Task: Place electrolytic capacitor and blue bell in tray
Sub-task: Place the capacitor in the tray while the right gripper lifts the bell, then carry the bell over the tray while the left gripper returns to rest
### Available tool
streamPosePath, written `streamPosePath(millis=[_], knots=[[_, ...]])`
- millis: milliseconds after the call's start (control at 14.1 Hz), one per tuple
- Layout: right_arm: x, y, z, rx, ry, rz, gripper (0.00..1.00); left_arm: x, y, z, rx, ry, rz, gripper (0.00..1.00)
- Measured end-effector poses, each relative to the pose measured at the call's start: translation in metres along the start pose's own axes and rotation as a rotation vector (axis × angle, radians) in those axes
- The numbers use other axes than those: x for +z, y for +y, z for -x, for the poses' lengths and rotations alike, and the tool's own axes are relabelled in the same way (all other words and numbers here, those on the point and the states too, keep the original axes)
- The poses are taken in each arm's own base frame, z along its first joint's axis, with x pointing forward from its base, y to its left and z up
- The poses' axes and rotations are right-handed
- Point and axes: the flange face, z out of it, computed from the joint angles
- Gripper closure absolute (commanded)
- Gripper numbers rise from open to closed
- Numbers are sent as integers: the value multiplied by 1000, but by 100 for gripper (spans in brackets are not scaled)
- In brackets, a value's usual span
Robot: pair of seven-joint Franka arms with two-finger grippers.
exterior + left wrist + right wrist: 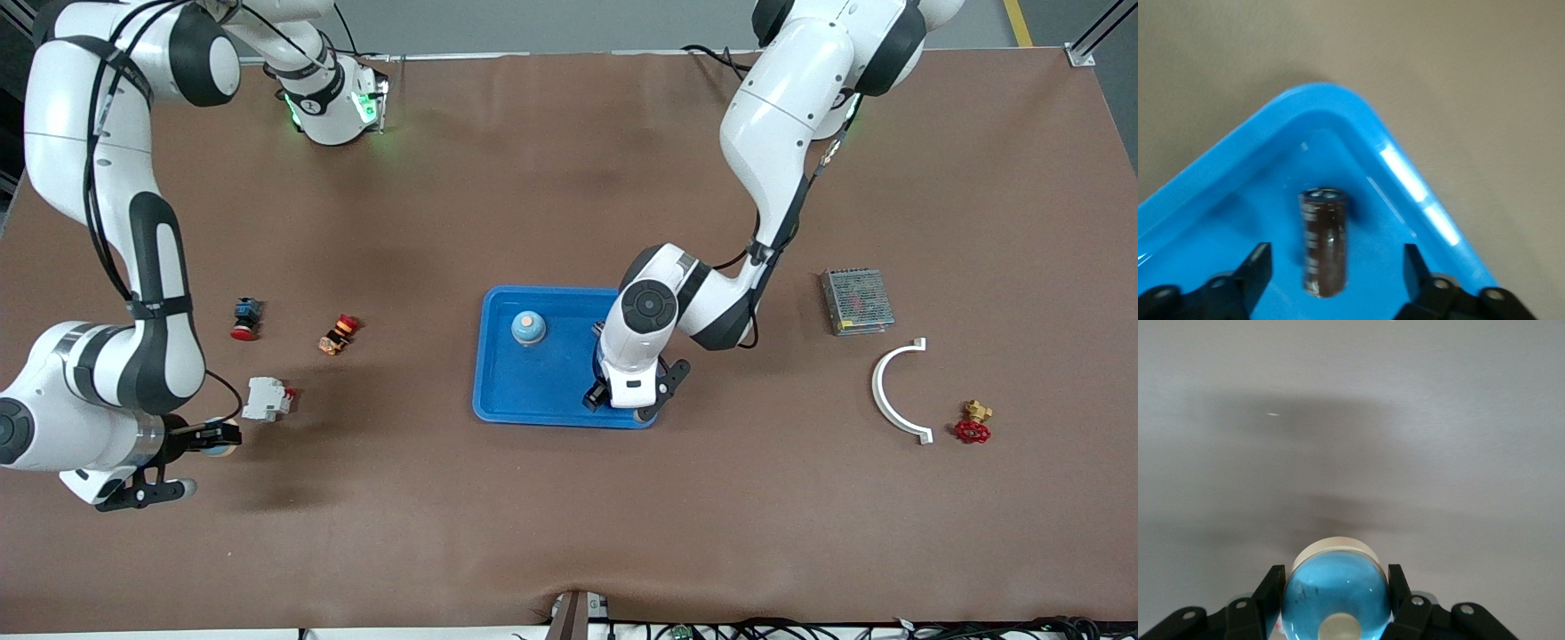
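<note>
Your table (569, 533) is covered in a brown mat, and the blue tray (551, 396) sits near its middle, the biggest thing on it. The left arm reaches down over the tray corner nearest the camera at its own end. Its left gripper (1337, 267) stands with the fingers spread wide, apart from the capacitor (1324, 241), a dark brown cylinder lying inside that corner of the tray, close to the rim. Nothing is gripped there, so you can take the capacitor as delivered, let go low so that it would not roll away.

A blue bell (528, 328) with a pale knob already rests in the tray, toward the end nearer the right arm and farther from the camera than the capacitor.

The right arm hangs over bare mat at its own end of the table, well apart from the tray. Its right gripper (1336, 603) is clamped on a second blue bell (1335, 597), dome facing the wrist camera, pale base beneath; the fingers press on both sides of the dome to keep it steady.

Scattered spare parts: a metal box (856, 300), a white curved piece (896, 391), a red-handled valve (973, 424), a white switch block (267, 398) and two push buttons (246, 318) (338, 334).
</note>
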Motion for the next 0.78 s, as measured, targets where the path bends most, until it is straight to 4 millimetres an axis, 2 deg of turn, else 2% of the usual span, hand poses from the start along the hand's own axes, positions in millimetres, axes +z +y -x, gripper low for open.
streamPosePath(millis=[213,355,567,780], knots=[[-25,-82,-7,153,23,0,100,-41,11,-10,23,33,36,0],[-40,-147,-3,257,22,-1,100,-74,12,-31,65,41,16,0],[-47,-238,9,377,28,3,100,-129,7,-76,118,49,-8,0],[-44,-299,20,492,39,2,100,-195,-13,-137,186,30,-34,0]])
